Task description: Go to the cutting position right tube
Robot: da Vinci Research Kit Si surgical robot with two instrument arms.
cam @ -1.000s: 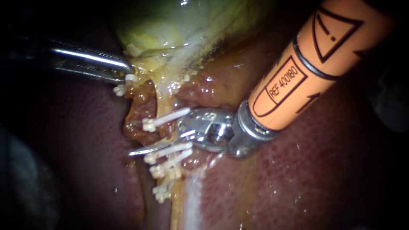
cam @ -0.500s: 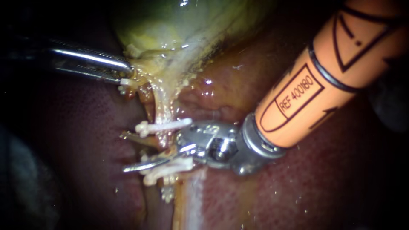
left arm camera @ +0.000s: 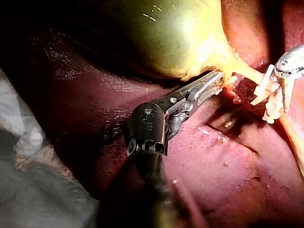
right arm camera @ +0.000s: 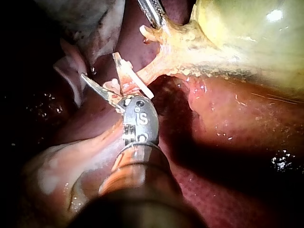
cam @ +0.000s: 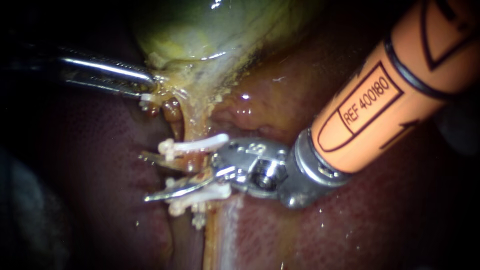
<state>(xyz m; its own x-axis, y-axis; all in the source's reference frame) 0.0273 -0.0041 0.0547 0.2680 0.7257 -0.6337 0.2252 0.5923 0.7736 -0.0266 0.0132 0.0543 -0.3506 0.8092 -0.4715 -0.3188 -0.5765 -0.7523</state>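
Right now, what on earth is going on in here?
Two thin instruments are working on a pig's liver and gallbladder. The left instrument has its jaws shut on the gallbladder's narrow end. The right instrument, the one with the orange shaft, has its jaws open on either side of a tube, in the gap between white clips that sit across it.

Right instrument (cam: pixel 159 176) at the tube (cam: pixel 192 125), between white clips (cam: pixel 196 145).
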